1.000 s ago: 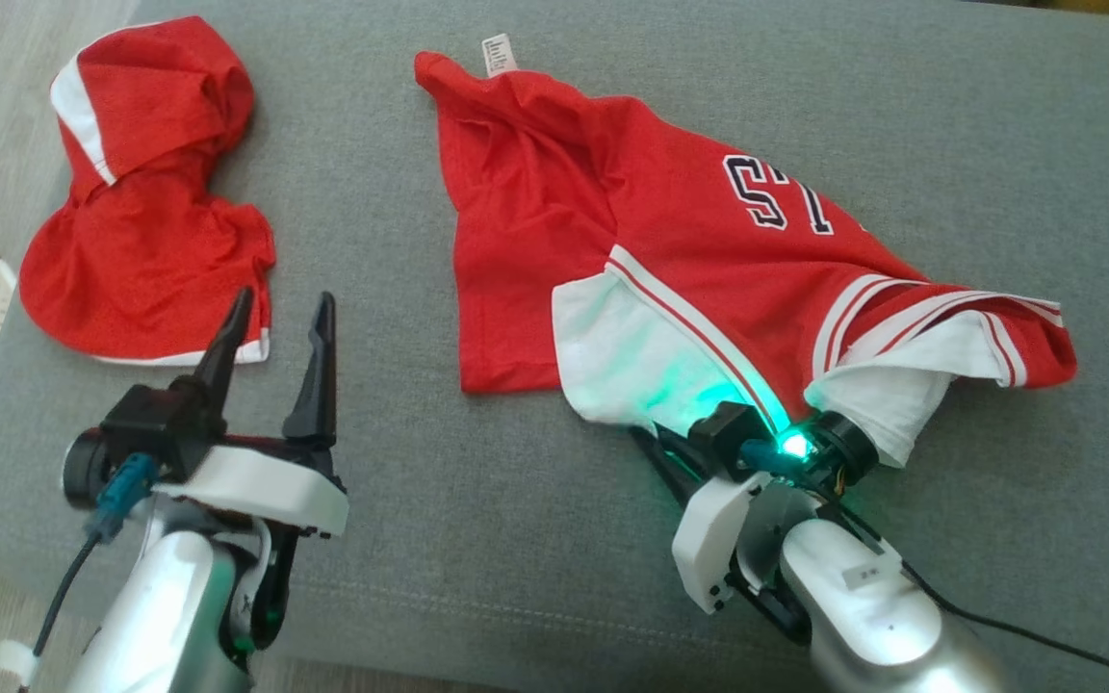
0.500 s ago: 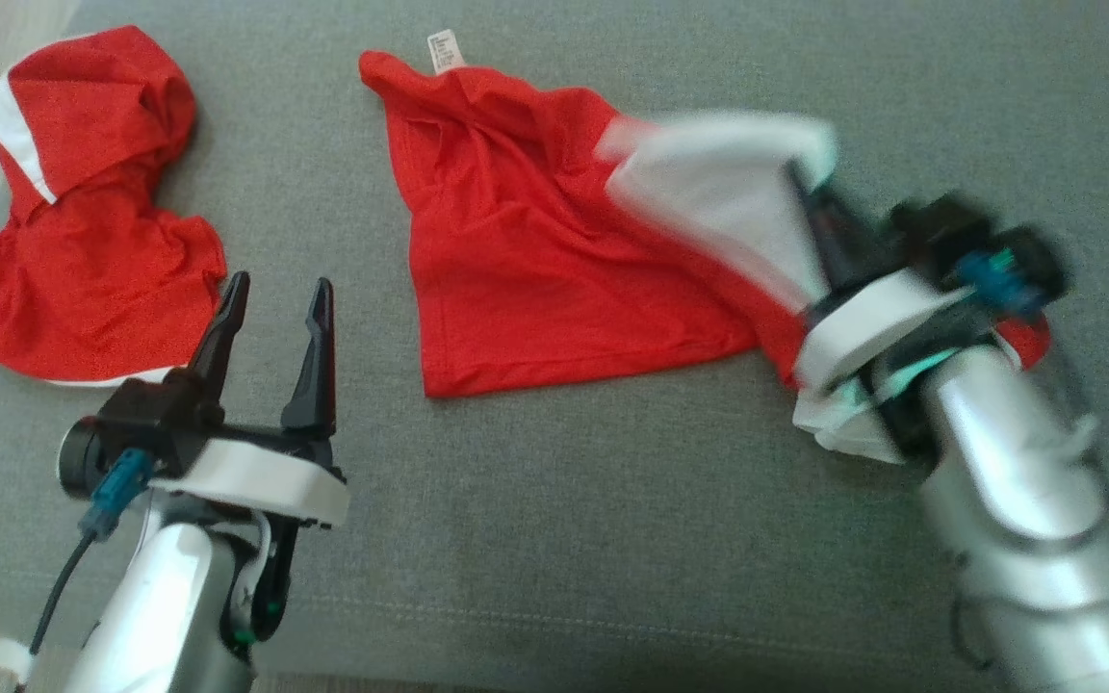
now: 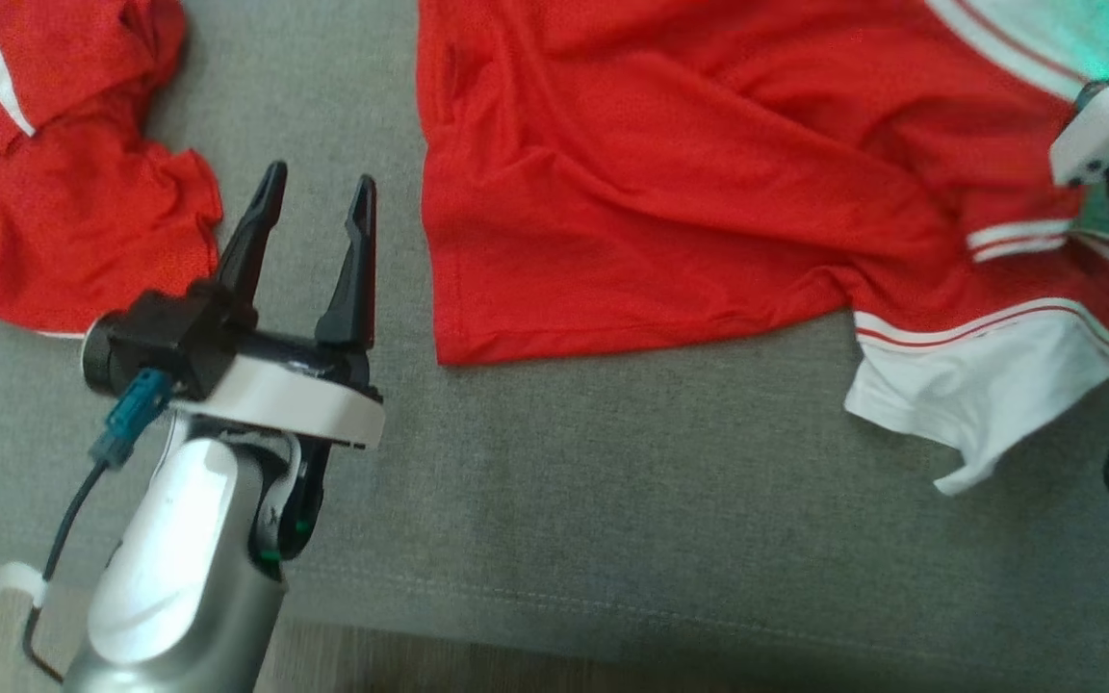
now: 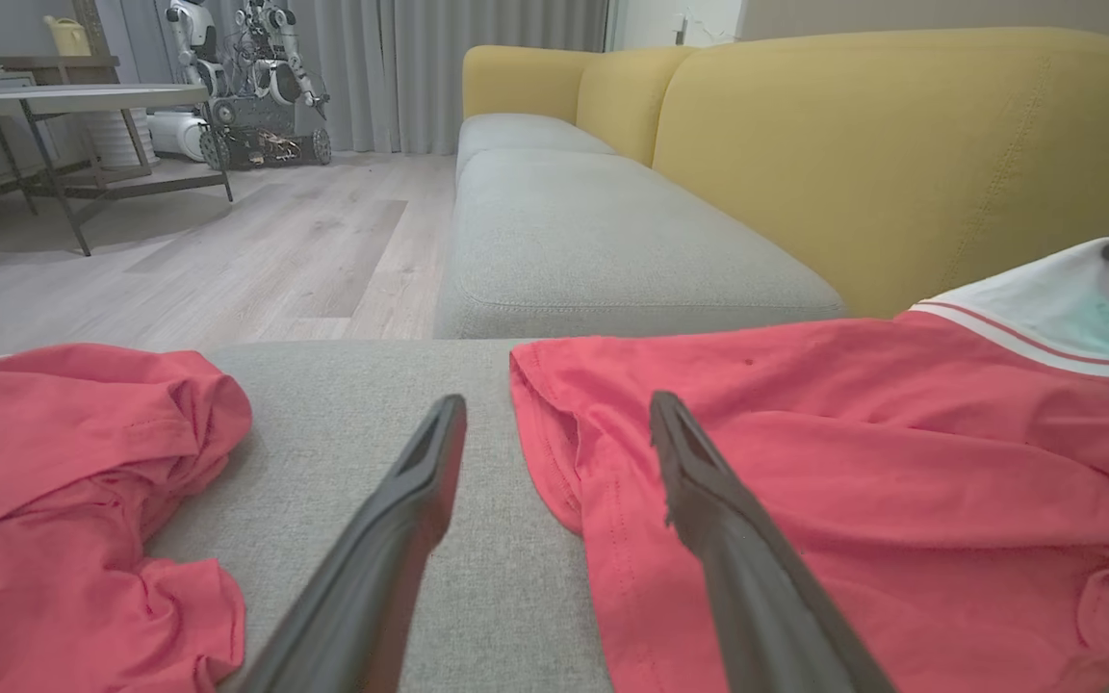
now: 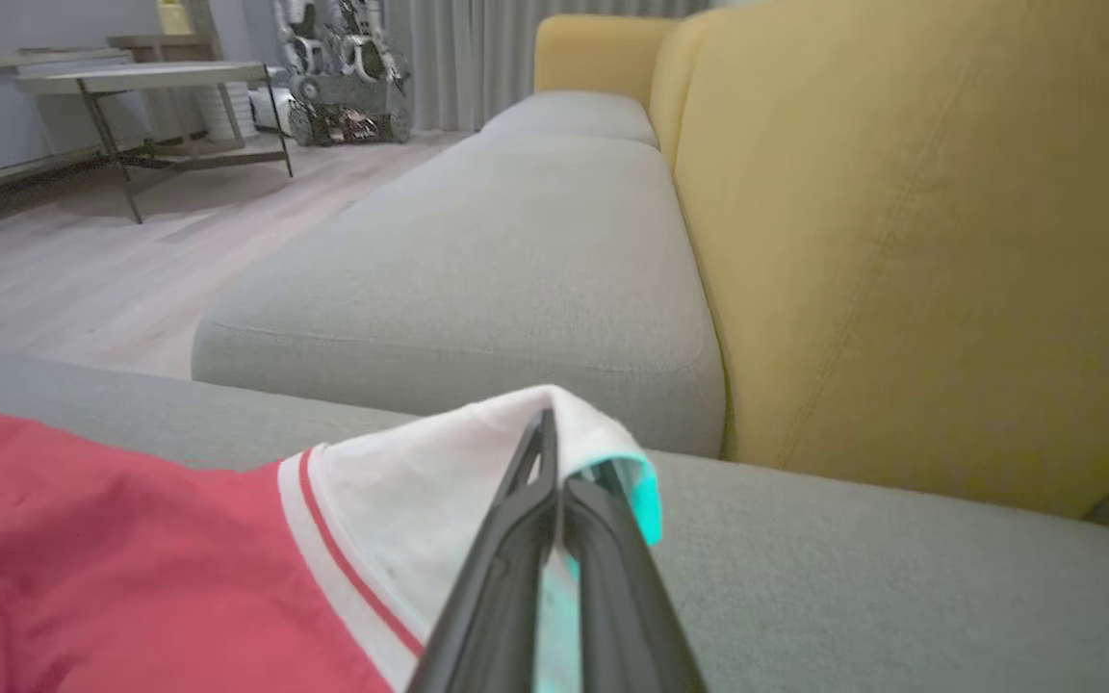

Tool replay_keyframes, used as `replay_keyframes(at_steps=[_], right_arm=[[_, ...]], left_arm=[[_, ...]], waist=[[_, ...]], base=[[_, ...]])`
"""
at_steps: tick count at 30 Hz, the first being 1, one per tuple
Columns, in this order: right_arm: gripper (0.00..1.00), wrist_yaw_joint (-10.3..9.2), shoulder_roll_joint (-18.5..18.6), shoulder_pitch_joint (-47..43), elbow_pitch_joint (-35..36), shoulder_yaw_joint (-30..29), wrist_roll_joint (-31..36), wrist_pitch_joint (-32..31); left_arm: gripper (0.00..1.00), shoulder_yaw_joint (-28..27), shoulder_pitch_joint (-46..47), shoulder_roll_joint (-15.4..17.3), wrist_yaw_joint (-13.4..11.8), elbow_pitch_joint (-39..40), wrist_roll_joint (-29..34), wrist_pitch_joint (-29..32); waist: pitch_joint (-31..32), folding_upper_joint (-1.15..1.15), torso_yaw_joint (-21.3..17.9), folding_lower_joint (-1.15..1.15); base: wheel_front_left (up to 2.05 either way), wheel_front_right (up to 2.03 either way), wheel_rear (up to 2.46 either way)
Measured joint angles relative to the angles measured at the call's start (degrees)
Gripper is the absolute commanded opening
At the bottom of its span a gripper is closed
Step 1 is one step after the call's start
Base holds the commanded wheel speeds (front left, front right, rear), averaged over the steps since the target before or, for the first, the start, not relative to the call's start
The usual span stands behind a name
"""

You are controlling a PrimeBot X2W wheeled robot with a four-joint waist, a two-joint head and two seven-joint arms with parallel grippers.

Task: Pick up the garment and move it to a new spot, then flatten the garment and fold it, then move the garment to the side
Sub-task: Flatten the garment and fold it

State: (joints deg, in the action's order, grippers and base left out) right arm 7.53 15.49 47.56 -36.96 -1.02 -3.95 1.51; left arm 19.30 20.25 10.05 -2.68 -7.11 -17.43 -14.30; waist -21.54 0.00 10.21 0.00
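The garment (image 3: 670, 192), a red jersey with white, red-striped sleeves, lies spread across the grey sofa cushion (image 3: 612, 500). One white sleeve (image 3: 988, 395) hangs out at its near right corner. My right gripper (image 5: 548, 423) is shut on the other white sleeve (image 5: 391, 491) and holds it up off the cushion; its white wrist housing (image 3: 1108, 120) is at the right edge of the head view. My left gripper (image 3: 321, 176) hovers open and empty, just left of the garment's left hem (image 4: 554, 481).
A second crumpled red garment (image 3: 64, 192) lies at the cushion's left end. Behind stands the yellow sofa backrest (image 5: 901, 241), with another grey cushion (image 4: 603, 250) beyond. A table (image 4: 64, 96) and another robot (image 4: 256, 87) stand across the wooden floor.
My right gripper has swept the white sleeve up and away to the far right, turning the jersey over so its number is hidden. The head camera has shifted. My left gripper stays open.
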Motion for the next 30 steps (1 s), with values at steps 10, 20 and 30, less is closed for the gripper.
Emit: replay_keyframes(at_steps=[10,20,30], right_arm=[[1.0,0.0,-0.3,3.8,-11.3,-0.7,-0.6,6.9],[1.0,0.0,-5.0,-5.7,-3.1,-0.2,0.4,10.7],[1.0,0.0,-10.1,-29.6,18.2,0.3,0.4,4.7]], left_arm=[[1.0,-1.5,1.4,-1.0,1.4,-1.3,1.3,0.0],[1.0,-3.8,-3.5,-0.3,1.7,-2.5,2.2,0.0],[1.0,-5.2,-11.4,1.9,0.8,-2.5,2.2,0.1]], waist=[[-2.7,0.0,-0.5,0.0],[2.6,0.0,-4.6,0.0],[9.8,0.0,-8.9,0.0]], base=[[0.0,0.0,0.0],[0.0,0.0,0.0],[0.0,0.0,0.0]])
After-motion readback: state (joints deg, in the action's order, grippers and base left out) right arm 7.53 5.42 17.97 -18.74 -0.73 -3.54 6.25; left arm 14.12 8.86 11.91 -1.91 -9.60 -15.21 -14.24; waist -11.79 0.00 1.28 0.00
